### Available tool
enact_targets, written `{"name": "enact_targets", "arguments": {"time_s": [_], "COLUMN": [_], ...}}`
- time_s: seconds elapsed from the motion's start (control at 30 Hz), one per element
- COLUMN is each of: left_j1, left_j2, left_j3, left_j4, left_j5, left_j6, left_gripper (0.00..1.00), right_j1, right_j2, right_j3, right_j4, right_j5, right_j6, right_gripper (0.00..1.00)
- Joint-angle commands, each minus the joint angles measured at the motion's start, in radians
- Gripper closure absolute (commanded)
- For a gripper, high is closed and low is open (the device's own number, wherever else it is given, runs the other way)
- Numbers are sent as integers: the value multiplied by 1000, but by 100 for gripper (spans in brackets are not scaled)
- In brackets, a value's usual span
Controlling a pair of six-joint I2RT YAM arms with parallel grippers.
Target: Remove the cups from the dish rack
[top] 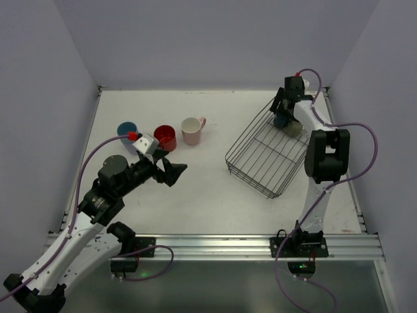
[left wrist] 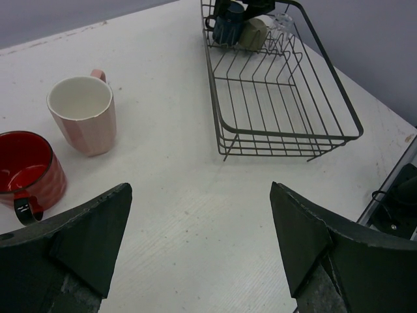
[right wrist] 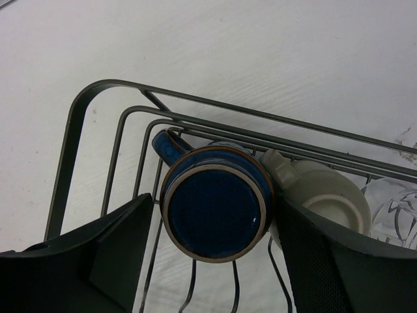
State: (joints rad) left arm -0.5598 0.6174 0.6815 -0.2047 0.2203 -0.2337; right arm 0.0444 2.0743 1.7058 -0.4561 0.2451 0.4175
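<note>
The black wire dish rack (top: 260, 156) sits at the right of the table. In its far corner a dark blue cup (right wrist: 215, 208) lies bottom-up, with an olive-grey cup (right wrist: 326, 199) touching it on the right. My right gripper (right wrist: 215, 244) is open with its fingers on either side of the dark blue cup (top: 282, 121); a small gap shows on the left side. A light blue cup (top: 126, 130), a red cup (top: 165, 136) and a pale pink cup (top: 191, 130) stand on the table at the left. My left gripper (left wrist: 202, 241) is open and empty above bare table, near the red cup (left wrist: 26, 168) and the pink cup (left wrist: 83, 114).
A clear glass (right wrist: 391, 212) lies in the rack beside the olive-grey cup. The rack (left wrist: 280, 98) is otherwise bare wire. White walls close the table on the left, back and right. A metal rail (top: 215, 246) runs along the near edge.
</note>
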Motion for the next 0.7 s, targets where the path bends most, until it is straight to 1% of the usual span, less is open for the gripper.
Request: {"name": "enact_targets", "arguments": {"time_s": [0.0, 0.03, 0.07, 0.13, 0.17, 0.3, 0.4, 0.47, 0.53, 0.57, 0.67], "left_j1": [-5, -5, -5, -3, -3, 6, 12, 15, 20, 20, 21], "left_j2": [-4, -2, -2, -2, -1, 1, 10, 19, 31, 34, 51], "left_j3": [24, 24, 24, 24, 24, 24, 24, 24, 26, 30, 36], "left_j4": [2, 2, 2, 2, 4, 5, 7, 10, 11, 16, 28], "left_j5": [-15, -15, -16, -16, -16, -15, -13, -6, -1, 2, 13], "left_j6": [30, 30, 31, 30, 31, 30, 28, 25, 23, 20, 13], "left_gripper": [9, 9, 9, 9, 9, 9, 9, 9, 9, 9, 9], "right_j1": [-6, -6, -6, -5, -3, 3, 11, 12, 15, 17, 26], "right_j2": [13, 12, 12, 0, -6, -60, -137, -207, -261, -316, -414], "right_j3": [49, 49, 43, 34, 17, -21, -72, -124, -173, -225, -322], "right_j4": [-21, -21, -15, -3, 16, 57, 118, 178, 229, 278, 347], "right_j5": [13, 17, 17, 16, 19, 23, 20, 5, -49, -67, -107], "right_j6": [-26, -28, -28, -31, -32, -45, -57, -59, -57, -51, -33], "right_gripper": [23, 25, 32, 42, 49, 67, 76, 77, 78, 78, 78]}}
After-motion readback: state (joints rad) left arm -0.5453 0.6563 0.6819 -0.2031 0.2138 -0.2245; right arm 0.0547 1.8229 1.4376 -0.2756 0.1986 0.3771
